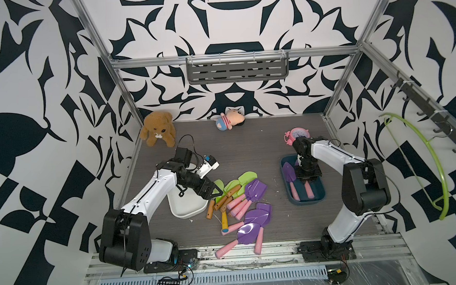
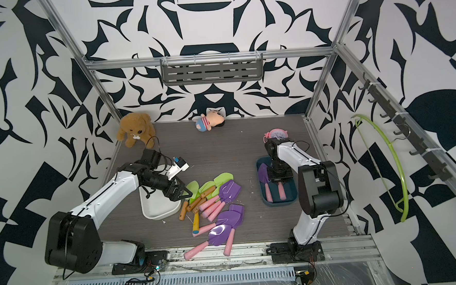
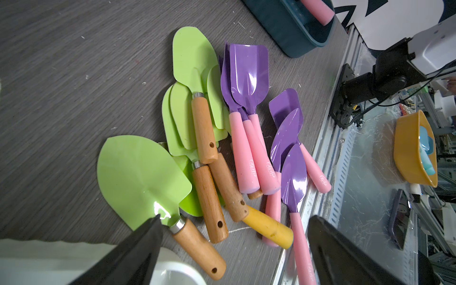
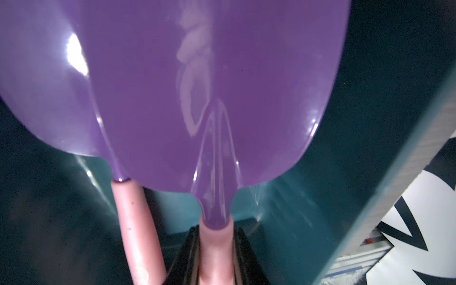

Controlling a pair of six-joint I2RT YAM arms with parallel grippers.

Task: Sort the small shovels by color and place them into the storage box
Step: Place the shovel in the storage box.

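Two purple blades on pink handles sit inside the teal storage box (image 1: 305,203), which stands near the right edge of the table (image 1: 235,153) with its long walls running from the far edge toward the front edge. The right gripper (image 4: 216,237) is clamped on the handle of one purple shovel (image 4: 209,86), just behind the neck of its blade and low between the box walls. Whether the blade rests on the box floor cannot be told. The second purple shovel (image 4: 37,74) lies just beside it, parallel to it. Both have blades toward the far end and handles toward the front, so they are lined up with the box. That suggests the right arm only has to let go and rise.

The left gripper (image 3: 235,217) hangs with its jaws spread wide over the left fringe of the heap of shovels (image 1: 238,199), at the corner of the white storage box (image 1: 182,216). The heap lies mid-table toward the front edge, green blades on its left and purple on its right, with some pink handles reaching the front edge. The nearest green shovel (image 3: 148,180) lies directly under the jaws. One fingertip (image 3: 150,229) is at the neck of its blade, touching or just above it. The brown handle runs forward from that neck toward the front edge. It passes between the fingers at a slant to their closing line and close to that one finger. The left arm is clearly the nearer one. A small sideways shift and a turn of the wrist would probably square the handle before closing.
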